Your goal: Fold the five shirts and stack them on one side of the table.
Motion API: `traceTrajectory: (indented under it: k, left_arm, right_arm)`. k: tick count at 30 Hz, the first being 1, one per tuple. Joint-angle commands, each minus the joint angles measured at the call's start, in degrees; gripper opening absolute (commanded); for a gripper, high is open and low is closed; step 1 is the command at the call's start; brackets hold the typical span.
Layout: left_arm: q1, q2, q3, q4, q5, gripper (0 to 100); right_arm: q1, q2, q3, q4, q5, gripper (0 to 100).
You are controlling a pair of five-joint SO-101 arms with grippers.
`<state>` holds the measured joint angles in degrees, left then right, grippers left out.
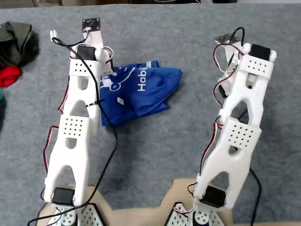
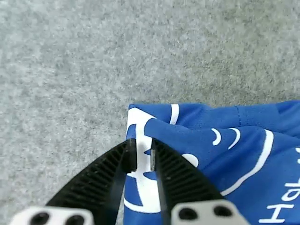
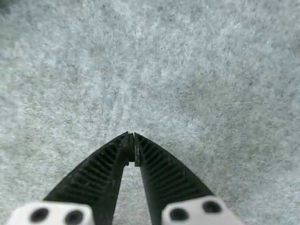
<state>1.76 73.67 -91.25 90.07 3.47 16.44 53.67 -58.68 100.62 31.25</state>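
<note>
Two black ribbed jaws of my left gripper (image 2: 140,157) are closing on a corner of the blue cloth shirt with white print (image 2: 225,154), with a small gap still between the tips. In the left wrist view that corner stands a little proud of the grey felt table cover (image 2: 93,56). From the high view, the shirt lies loosely bunched, not flat, between the two arms and nearer the left one, which hangs over its left edge. My right gripper (image 3: 134,147) is closed on nothing, tips touching, over bare felt well apart from the shirt. At the far left edge of the table I see a crumpled dark green garment (image 1: 16,40), with a small red garment (image 1: 9,75) just beside it.
</note>
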Motion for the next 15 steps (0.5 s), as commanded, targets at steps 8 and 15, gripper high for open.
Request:
traceTrajectory:
  k: [8,15]
  left_arm:
    - [-0.2,-1.3,-0.4,-0.3,-0.4,9]
    - [2.2,-0.5,-0.7,-0.1,-0.2,20]
  right_arm:
    - [-0.7,-0.2,-2.2,0.7,-0.4,0.6]
    - [-1.4,-0.1,-2.1,0.7,-0.4,0.6]
